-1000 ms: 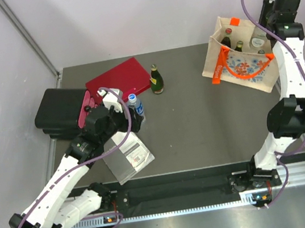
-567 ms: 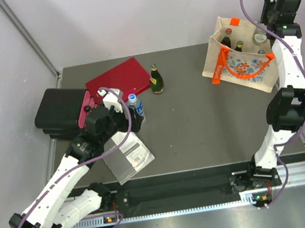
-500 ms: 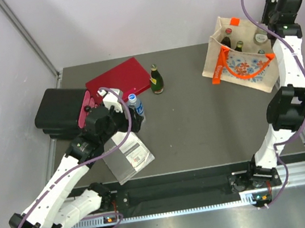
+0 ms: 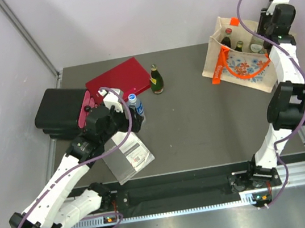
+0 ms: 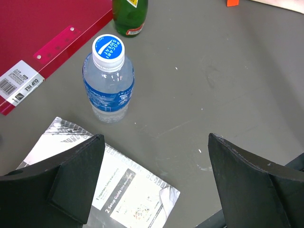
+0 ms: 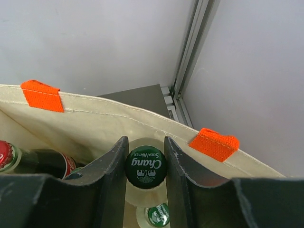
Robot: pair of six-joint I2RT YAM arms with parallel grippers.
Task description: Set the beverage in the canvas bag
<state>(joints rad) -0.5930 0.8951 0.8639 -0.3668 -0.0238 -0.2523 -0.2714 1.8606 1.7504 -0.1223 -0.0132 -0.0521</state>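
Grey table [image 4: 199, 118]: canvas bag [image 4: 243, 69] stood at far right corner; soda bottle [image 6: 145, 167] clamped inside it by right jaws; left jaws held apart near plastic bottle [image 5: 108, 83].

Bottle [image 6: 145, 167] in canvas bag [image 4: 243, 70] (far right)

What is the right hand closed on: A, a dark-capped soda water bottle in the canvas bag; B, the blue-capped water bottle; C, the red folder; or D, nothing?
A: the right wrist view shows the right hand clamped on both sides of the cap of the Chang soda water bottle, inside the canvas bag.
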